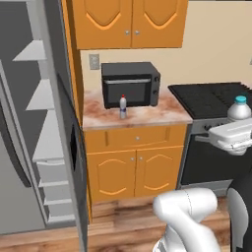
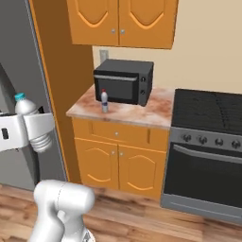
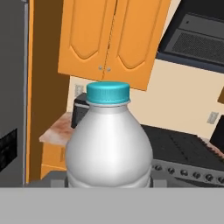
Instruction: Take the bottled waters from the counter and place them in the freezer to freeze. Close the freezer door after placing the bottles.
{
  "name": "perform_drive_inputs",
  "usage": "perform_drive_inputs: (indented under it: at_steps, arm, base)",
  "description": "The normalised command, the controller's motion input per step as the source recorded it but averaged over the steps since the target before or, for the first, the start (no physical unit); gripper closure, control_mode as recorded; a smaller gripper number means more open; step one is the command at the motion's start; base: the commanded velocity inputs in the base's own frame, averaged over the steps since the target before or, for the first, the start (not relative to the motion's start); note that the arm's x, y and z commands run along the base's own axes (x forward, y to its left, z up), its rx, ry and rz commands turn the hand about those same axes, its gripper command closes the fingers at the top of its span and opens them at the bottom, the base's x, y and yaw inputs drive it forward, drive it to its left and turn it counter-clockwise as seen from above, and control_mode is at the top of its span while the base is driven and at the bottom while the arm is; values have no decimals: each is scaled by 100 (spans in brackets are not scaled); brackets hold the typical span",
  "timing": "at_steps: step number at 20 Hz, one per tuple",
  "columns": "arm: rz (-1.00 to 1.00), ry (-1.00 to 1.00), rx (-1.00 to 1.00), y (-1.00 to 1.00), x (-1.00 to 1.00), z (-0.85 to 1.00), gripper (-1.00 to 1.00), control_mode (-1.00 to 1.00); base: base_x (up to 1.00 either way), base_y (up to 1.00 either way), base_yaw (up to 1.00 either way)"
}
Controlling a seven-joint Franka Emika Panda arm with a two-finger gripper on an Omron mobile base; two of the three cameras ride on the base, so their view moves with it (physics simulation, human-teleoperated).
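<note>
My gripper (image 1: 238, 129) is shut on the light-blue-capped bottled water (image 1: 239, 109), holding it upright in the air in front of the stove. From the right, the same bottle (image 2: 24, 105) stands out of the gripper (image 2: 26, 125) in front of the grey refrigerator. The hand view has the bottle (image 3: 109, 144) close up, with its lower body hidden. The red-capped bottled water (image 1: 122, 106) (image 2: 104, 100) stands on the pink marbled counter (image 1: 157, 115) (image 2: 137, 114) in front of the microwave. At the left the freezer (image 1: 47, 147) stands open and its white shelves show. Its grey door (image 1: 15, 197) is swung out to the right of the shelves.
A black microwave (image 1: 130, 83) (image 2: 124, 81) sits at the back of the counter. The black stove (image 1: 211, 98) (image 2: 208, 111) with its oven is to the right. Orange cabinets hang above and stand below. The freezer's grey door with a dark dispenser panel (image 1: 74, 142) edges the counter.
</note>
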Motion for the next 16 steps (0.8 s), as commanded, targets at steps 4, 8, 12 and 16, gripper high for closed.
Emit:
perform_drive_inputs:
  at_steps: [4, 8, 12, 16]
  arm:
    - [0, 0, 0, 0, 0, 0, 100, 100]
    - [0, 0, 0, 0, 0, 0, 100, 100]
    - [0, 0, 0, 0, 0, 0, 100, 100]
    - [0, 0, 0, 0, 0, 0, 100, 100]
  base:
    - [-8, 100, -3]
    - [0, 100, -4]
    - [0, 100, -6]
    - [-1, 100, -13]
